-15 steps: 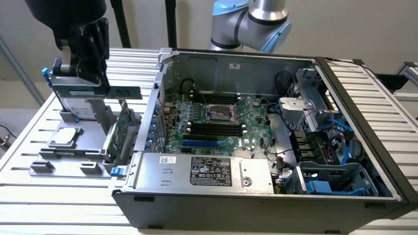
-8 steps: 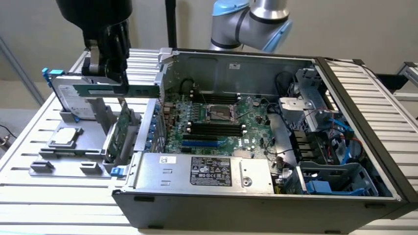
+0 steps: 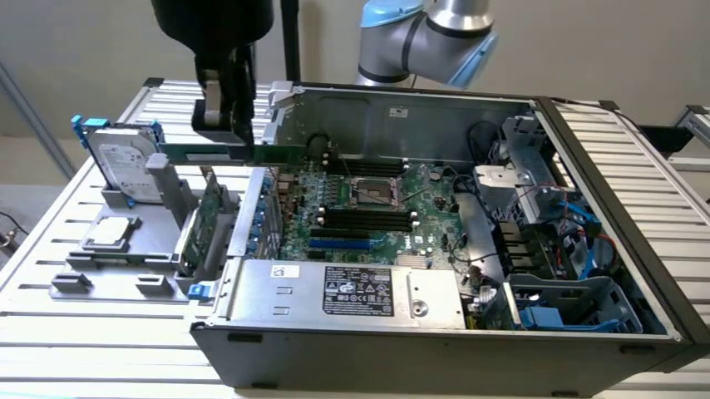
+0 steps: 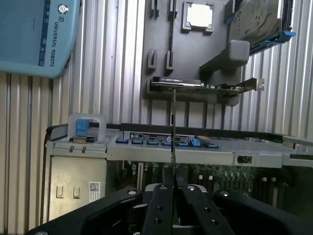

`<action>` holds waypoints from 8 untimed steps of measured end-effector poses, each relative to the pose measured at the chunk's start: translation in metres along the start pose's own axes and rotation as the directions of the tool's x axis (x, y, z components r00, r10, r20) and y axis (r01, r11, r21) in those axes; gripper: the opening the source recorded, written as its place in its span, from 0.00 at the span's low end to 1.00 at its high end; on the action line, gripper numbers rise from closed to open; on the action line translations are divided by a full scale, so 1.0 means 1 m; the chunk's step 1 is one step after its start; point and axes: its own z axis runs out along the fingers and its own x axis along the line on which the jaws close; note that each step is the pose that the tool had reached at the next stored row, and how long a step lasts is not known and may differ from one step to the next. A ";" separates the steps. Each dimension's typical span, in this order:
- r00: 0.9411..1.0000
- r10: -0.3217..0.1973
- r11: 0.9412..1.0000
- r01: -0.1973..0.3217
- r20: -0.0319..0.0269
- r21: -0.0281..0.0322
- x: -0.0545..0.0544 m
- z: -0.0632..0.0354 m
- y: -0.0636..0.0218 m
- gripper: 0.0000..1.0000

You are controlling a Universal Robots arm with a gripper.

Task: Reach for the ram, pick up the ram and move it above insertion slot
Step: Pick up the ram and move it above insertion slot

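Black two-finger pincer clamped on thin green ram stick (lifted); black memory slots w/ end clips well off, not yet above.

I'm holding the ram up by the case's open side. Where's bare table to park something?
Bare slatted table lies in front of the grey fixture and the case, at the exterior view's lower left. The fixture is crowded: hard drive, expansion card. The gripper holds the ram above them. Inside the case, the motherboard is packed.

Green ram in black gripper, black insertion slot (one blue socket nearby), grey striped table, light-blue arm
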 end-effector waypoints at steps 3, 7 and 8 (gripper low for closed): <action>1.000 -0.001 1.000 0.001 0.000 0.000 0.001 -0.0005 -0.0129 0.13; 1.000 -0.002 1.000 0.002 0.000 -0.001 0.000 -0.0010 -0.0268 0.13; 1.000 -0.002 1.000 0.002 0.000 -0.001 -0.001 -0.0011 -0.0299 0.13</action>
